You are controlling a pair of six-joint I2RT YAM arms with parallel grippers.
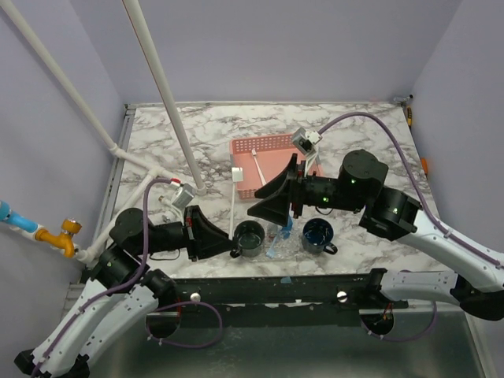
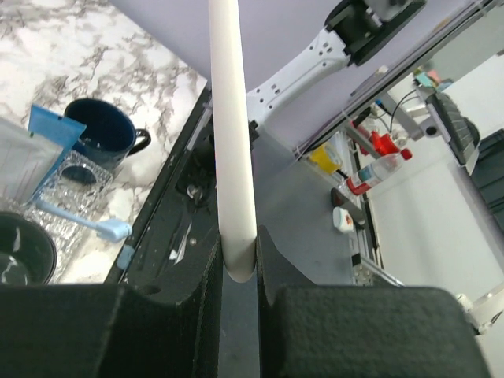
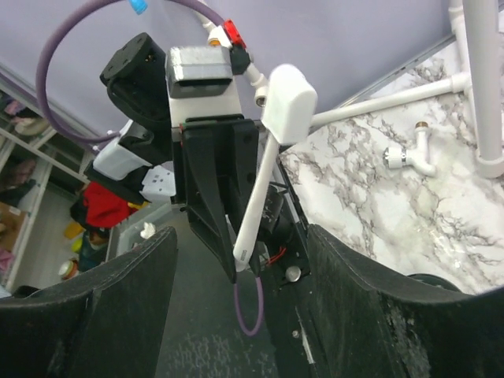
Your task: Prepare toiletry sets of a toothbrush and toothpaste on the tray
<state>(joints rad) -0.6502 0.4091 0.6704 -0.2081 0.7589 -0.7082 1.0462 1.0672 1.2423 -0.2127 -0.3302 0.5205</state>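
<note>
The left gripper [image 1: 229,241] sits at the near edge of the marble table [image 1: 228,122]. Its jaws are narrowed onto the handle of a white toothbrush [image 3: 266,173], which it holds upright with the head uppermost. Just to the right of this gripper stands a dark mug [image 1: 250,238]. The tray [image 2: 79,175] lies between that mug and a blue mug [image 1: 319,234], close against both. A light-blue toothbrush [image 2: 83,223] lies on the tray with its head past the rim. At the tray's other end are a blue packet [image 2: 49,130] and a pale packet [image 2: 22,157]; their contents cannot be read. Just beyond the tray, the right gripper [image 1: 266,201] points left with its jaws wide apart. In its wrist view the held toothbrush stands in the gap, clear of both fingers [image 3: 118,303]. Behind this gripper sits a pink lattice basket [image 1: 272,143] containing a second white toothbrush [image 1: 257,161]. White pipes [image 1: 162,87] rise at the far left.
</note>
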